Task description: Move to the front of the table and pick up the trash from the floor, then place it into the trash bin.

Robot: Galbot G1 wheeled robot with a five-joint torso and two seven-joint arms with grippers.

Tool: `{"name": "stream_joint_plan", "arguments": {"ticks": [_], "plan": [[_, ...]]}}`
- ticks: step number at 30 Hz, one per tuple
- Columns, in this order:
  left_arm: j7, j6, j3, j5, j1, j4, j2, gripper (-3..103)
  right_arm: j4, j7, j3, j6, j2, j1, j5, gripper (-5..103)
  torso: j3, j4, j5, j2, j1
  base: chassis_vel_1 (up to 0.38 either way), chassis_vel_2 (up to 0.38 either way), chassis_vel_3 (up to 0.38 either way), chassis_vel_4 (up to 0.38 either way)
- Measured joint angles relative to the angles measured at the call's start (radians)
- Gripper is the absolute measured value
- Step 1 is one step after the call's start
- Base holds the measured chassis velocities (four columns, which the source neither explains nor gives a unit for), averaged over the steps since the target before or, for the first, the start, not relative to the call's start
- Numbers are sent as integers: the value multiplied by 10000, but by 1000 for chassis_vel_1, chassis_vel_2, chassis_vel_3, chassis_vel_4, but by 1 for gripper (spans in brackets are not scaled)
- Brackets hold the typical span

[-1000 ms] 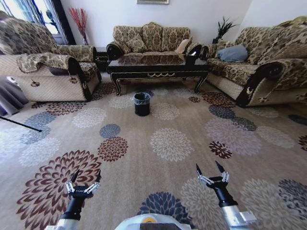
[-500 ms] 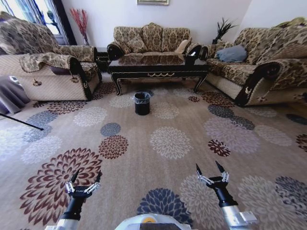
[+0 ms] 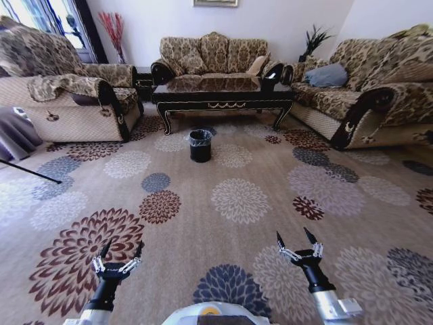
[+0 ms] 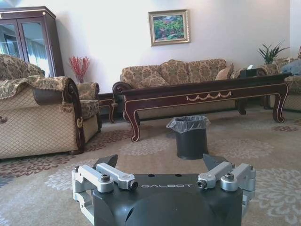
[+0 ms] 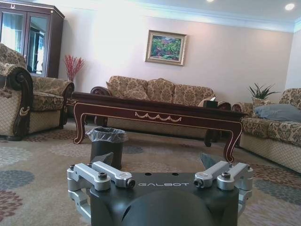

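Trash bin first: the small round black bucket-like trash bin (image 3: pixel 200 147) with a thin plastic liner puffing over its rim stands upright on the floral-patterned beige carpet (image 3: pixel 237 203), just in front of the long low glossy dark wood table (image 3: pixel 222 97) with gold scroll trim on its front rail and curved legs. From my head view the bin sits a little left of the table's middle, near its front edge but apart from the legs. I cannot make out any litter on the carpet from here; the dark and pale patches around the bin read as carpet flowers.

My left gripper (image 3: pixel 118 255) hangs low over the carpet at the near left, well apart from the bin, its two fingers spread wide and holding nothing. My right gripper (image 3: pixel 298 242) hangs at the near right at about the same height, fingers likewise spread wide and empty.

In the left wrist view I see the bin (image 4: pixel 190 136) beyond the spread gripper (image 4: pixel 162 165), with the table (image 4: pixel 207 92) stretching behind it. In the right wrist view the bin (image 5: pixel 106 145) stands beside the table's (image 5: pixel 157 113) near curved leg, past the gripper (image 5: pixel 157 162).

A patterned brown-gold three-seat sofa (image 3: pixel 213 57) sits behind the table against the white wall, a matching sofa (image 3: pixel 61 91) lines the left side, and another matching sofa (image 3: pixel 369 88) with a blue-grey cushion (image 3: pixel 327 75) lines the right. A framed green landscape painting (image 4: pixel 169 27) hangs above the far sofa.
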Motion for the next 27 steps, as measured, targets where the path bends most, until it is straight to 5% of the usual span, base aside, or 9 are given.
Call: {"name": "stream_joint_plan", "arguments": {"ticks": [10, 27], "plan": [[0, 0, 0, 0, 0, 0, 0, 100, 0, 0, 0, 0, 0, 0, 0, 100, 143, 0, 0, 161, 13, 0, 0, 0, 0], [0, 0, 0, 0, 0, 0, 0, 100, 0, 0, 0, 0, 0, 0, 0, 100, 872, -1, 0, 906, 22, 0, 0, 0, 0]]}}
